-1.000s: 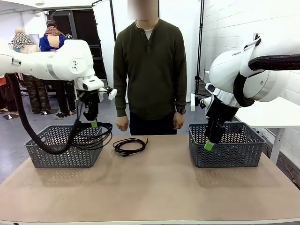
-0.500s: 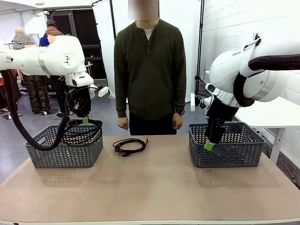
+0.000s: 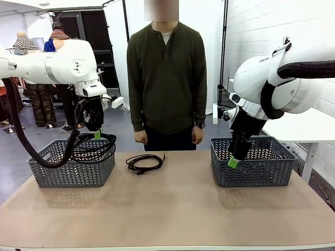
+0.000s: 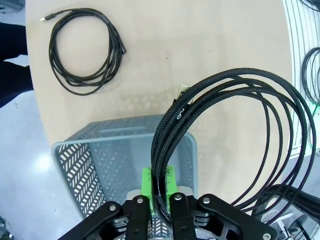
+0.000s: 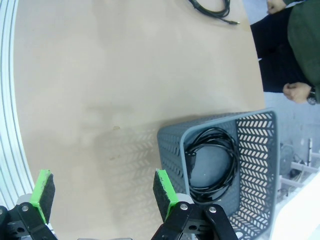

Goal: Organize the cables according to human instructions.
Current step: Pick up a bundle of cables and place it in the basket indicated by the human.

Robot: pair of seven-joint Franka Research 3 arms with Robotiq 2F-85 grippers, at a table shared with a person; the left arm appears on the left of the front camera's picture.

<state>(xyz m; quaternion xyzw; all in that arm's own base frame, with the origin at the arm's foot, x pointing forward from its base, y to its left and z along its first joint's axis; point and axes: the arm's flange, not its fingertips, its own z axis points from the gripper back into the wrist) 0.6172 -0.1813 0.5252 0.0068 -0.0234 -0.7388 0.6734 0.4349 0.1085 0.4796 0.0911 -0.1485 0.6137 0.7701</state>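
Observation:
My left gripper (image 3: 96,134) is shut on a looped black braided cable (image 3: 100,144), which hangs over the left grey basket (image 3: 70,175). In the left wrist view the fingers (image 4: 159,187) pinch the cable bundle (image 4: 167,130) above the basket's corner (image 4: 115,145). A second coiled cable (image 3: 145,163) (image 4: 85,50) lies on the table between the baskets. My right gripper (image 3: 234,159) (image 5: 104,189) stands open by the right basket's (image 3: 251,172) front left corner. Another cable (image 5: 212,160) lies coiled in that basket (image 5: 172,150). The human (image 3: 167,78) stands behind the table with both hands down.
The brown tabletop (image 3: 167,209) has free room in front of both baskets. The thick black ribbed hose (image 3: 31,146) droops from my left arm beside the left basket. The person's hand (image 5: 297,92) shows past the table's far edge.
My left gripper has carried the held cable slightly leftward over the left basket. The right arm and the table cable have not moved.

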